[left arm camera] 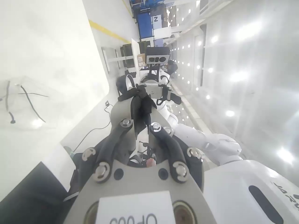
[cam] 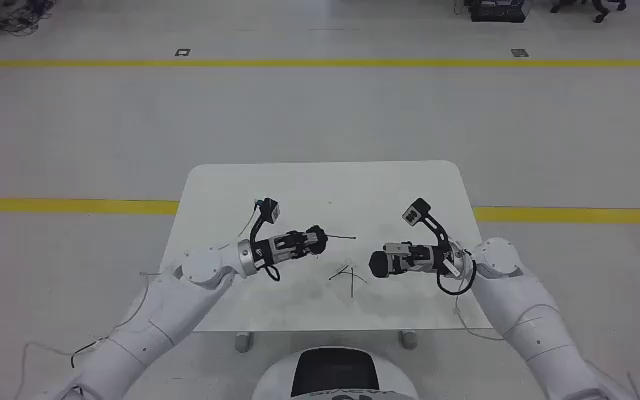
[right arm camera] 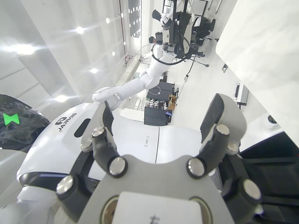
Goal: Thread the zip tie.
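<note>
With left fingers (left arm camera: 120,114) narrow, grips a black zip tie (cam: 342,237) over the white bench (cam: 250,190), tail pointing to the right. Holds right fingers (right arm camera: 224,113) wide apart, nothing between them. Has several loose zip ties (cam: 347,274) lying on the bench between left and right fingers.

The gripped end of the zip tie (cam: 342,238) is hidden between the fingers of the left gripper (cam: 324,238), and its head is too small to be made out. The loose zip ties (cam: 348,273) between the grippers are thin, but about three can be made out from above. In the left wrist view they show plainly, dark against the white bench. There, the fingertips are covered by black material (left arm camera: 140,110), against which the held tie is lost.
</note>
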